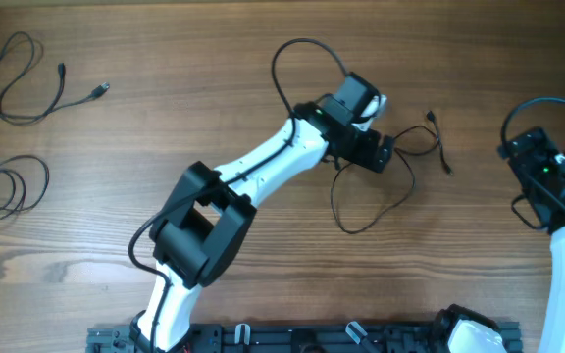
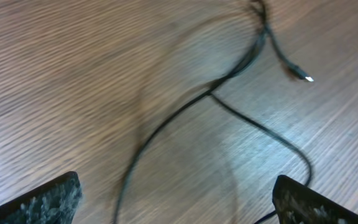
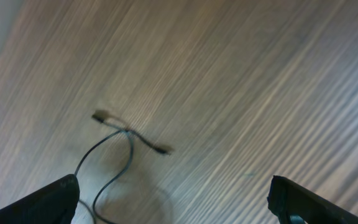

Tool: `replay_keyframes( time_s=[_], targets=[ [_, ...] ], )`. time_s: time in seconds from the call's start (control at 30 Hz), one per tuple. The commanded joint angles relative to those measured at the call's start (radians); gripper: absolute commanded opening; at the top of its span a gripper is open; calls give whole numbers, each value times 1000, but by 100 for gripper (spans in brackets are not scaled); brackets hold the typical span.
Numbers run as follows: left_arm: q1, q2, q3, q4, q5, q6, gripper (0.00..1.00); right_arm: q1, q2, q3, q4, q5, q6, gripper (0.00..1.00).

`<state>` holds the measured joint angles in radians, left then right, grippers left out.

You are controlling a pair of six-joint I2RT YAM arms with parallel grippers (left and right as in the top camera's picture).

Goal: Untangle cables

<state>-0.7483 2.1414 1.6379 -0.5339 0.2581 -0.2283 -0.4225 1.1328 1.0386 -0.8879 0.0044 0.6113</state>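
While the left tool [image 2: 176, 190] hangs with its fingers spread wide and empty over the middle of the wooden table [image 1: 165, 59], one thin black cable [image 1: 385, 191] lies loose on the wood beneath it, its two plug ends pointing toward the right side. The right tool [image 3: 174, 186] is also spread and holds nothing, near the table's right edge. A second cable [image 1: 23, 83] and a third cable [image 1: 8, 186] lie as separate loops at the far left, well apart from both tools.
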Motion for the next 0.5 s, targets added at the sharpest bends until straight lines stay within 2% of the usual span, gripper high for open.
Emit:
replay_keyframes(
  time_s=[0.0, 0.1, 0.17, 0.27, 0.47],
  targets=[
    [-49, -11, 16, 72, -155, 167, 100, -45, -23, 23, -22, -14, -97, 100],
    [-81, -6, 15, 93, -139, 505, 100, -47, -22, 23, -30, -14, -106, 100],
    [-97, 9, 15, 93, -136, 624, 100, -47, -22, 23, -32, -14, -115, 100],
    [-101, 32, 15, 107, -118, 671, 99, -47, -22, 22, -42, -14, -116, 100],
    [-100, 130, 15, 290, -83, 670, 98, -47, -22, 22, -45, -14, -119, 100]
  ],
)
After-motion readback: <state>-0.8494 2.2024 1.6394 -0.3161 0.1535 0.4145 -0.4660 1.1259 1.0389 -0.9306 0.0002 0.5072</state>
